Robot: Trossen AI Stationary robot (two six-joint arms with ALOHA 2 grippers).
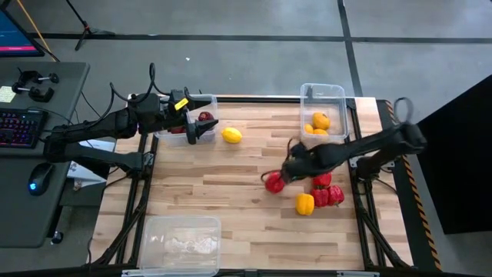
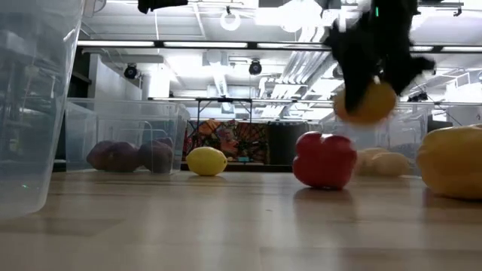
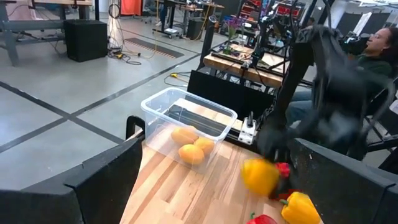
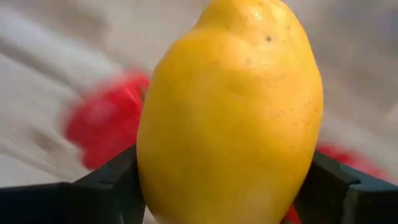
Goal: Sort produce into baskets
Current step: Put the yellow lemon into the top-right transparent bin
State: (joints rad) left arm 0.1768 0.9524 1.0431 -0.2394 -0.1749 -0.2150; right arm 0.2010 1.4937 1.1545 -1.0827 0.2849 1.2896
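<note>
My right gripper is shut on a yellow mango above the table's middle right; the mango also shows in the low view. A red pepper lies just beside it. A yellow pepper and more red peppers lie nearer the right edge. My left gripper is open and empty by the far-left tub, which holds maroon fruits. A loose lemon rests on the table next to that tub. The far-right tub holds mangoes. My right gripper pinches the mango between its two fingers, one on each long side. In the low view the fingers come down on it from above. The mango hangs below them, lifted clear of the table.
A third clear tub stands at the near left edge; its wall fills the low view's left. Bare wood lies across the table's middle. A desk with a keyboard stands left of the table. A person sits beyond the table's right side.
</note>
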